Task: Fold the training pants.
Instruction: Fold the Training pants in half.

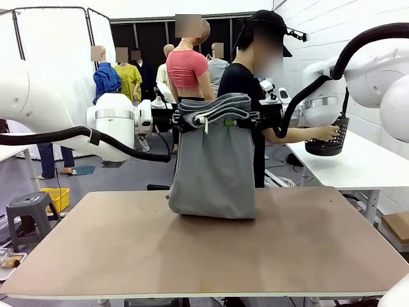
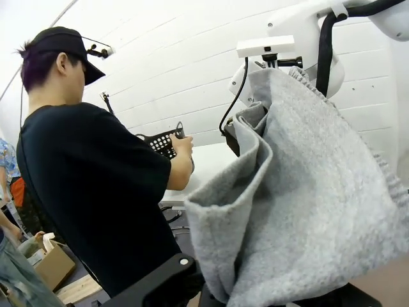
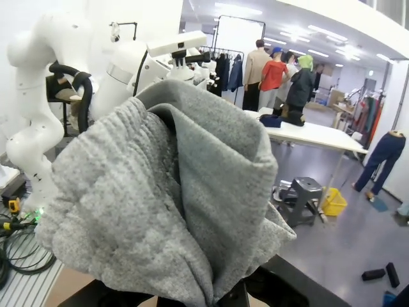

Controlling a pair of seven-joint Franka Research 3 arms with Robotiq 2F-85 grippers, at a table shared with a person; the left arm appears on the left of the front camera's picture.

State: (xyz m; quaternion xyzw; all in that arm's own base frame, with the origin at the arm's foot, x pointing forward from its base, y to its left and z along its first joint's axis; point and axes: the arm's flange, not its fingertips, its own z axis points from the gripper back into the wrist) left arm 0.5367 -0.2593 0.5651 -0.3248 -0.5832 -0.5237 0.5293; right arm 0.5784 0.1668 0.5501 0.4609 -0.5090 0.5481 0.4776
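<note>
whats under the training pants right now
Their lower edge rests bunched on the brown table, while both grippers hold the waistband up. The training pants cover the tabletop beneath them, so anything lying there is hidden.

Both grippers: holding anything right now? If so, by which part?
Yes. The training pants hang between the left gripper and the right gripper, each shut on one end of the gathered waistband; the lower end rests on the table.
</note>
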